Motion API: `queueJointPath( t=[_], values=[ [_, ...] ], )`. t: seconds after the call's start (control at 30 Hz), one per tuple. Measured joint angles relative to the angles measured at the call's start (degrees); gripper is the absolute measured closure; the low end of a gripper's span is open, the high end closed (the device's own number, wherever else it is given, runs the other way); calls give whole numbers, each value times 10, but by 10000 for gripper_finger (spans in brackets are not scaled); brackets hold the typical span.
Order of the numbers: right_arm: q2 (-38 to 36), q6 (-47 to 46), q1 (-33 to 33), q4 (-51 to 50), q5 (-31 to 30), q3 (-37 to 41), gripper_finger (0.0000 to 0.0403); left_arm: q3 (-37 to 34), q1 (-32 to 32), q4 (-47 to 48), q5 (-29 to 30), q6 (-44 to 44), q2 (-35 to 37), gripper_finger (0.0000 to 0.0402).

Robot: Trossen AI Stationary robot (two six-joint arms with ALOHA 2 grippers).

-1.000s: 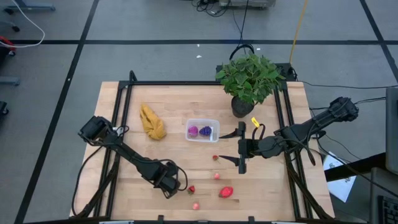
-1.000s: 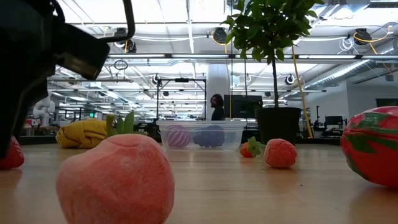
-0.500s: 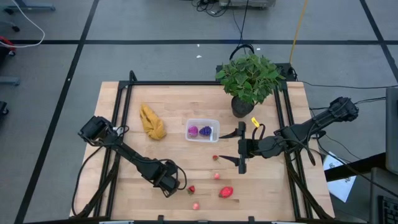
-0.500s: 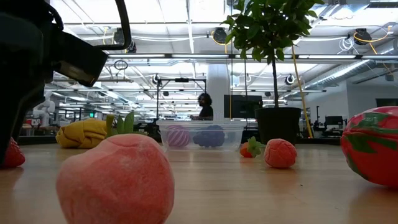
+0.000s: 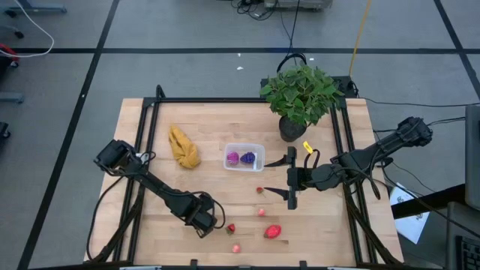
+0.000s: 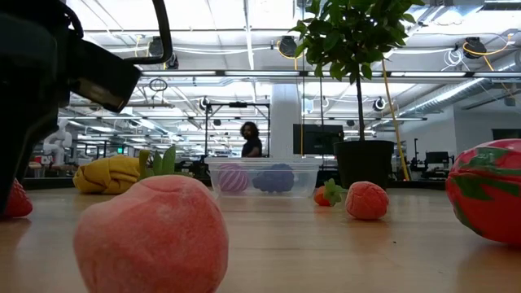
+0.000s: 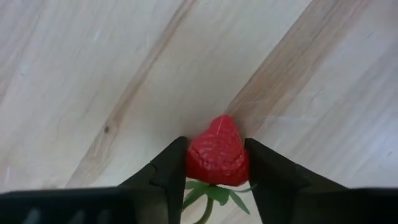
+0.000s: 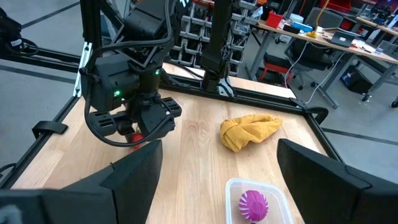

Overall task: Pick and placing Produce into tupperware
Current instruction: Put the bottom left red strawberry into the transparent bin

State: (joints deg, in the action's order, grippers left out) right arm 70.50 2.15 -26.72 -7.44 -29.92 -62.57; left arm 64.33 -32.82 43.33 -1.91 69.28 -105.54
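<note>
From above, the left hand (image 5: pixel 217 223) sits low on the wooden counter (image 5: pixel 210 127) at about 7 o'clock from the tupperware (image 5: pixel 244 157), right against a red strawberry (image 5: pixel 230 228). The clear tupperware lies near the counter's middle and holds a pink piece (image 5: pixel 232 157) and a purple piece (image 5: pixel 248 158). More produce lies loose toward 6 o'clock from it: a small strawberry (image 5: pixel 259 190), a pink berry (image 5: pixel 262 212), a larger red fruit (image 5: pixel 272 232) and a pink peach (image 5: pixel 236 247). The right hand (image 5: pixel 289 178) waits at 4 o'clock from the tupperware, its fingers spread wide apart. A crumpled yellow cloth lies at 9 o'clock from the box and a potted plant (image 5: pixel 300 94) at 1 o'clock. At counter level, the peach (image 6: pixel 151 233) fills the foreground, and the tupperware (image 6: pixel 264 178) stands behind it with both pieces inside; a person (image 6: pixel 251 140) shows far off. The left wrist camera shows the strawberry (image 7: pixel 217 153) clamped between the two dark fingers (image 7: pixel 168 169), resting on the wood. The right wrist camera shows the left hand (image 8: pixel 138 134) down at the counter, the yellow cloth (image 8: pixel 250 131) and the pink piece (image 8: pixel 253 204) in the box.
</note>
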Motion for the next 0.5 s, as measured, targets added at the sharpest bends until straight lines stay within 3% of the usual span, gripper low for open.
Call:
queueJointPath(
  t=[0.13, 0.37, 0.5],
  values=[
    [0, 0, 0, 0, 0, 0, 94, 0, 0, -1, 0, 1, 0, 278],
    [0, 0, 0, 0, 0, 0, 94, 0, 0, 0, 0, 9, 0, 232],
    [0, 0, 0, 0, 0, 0, 94, 0, 0, 0, 0, 9, 0, 241]
  ],
)
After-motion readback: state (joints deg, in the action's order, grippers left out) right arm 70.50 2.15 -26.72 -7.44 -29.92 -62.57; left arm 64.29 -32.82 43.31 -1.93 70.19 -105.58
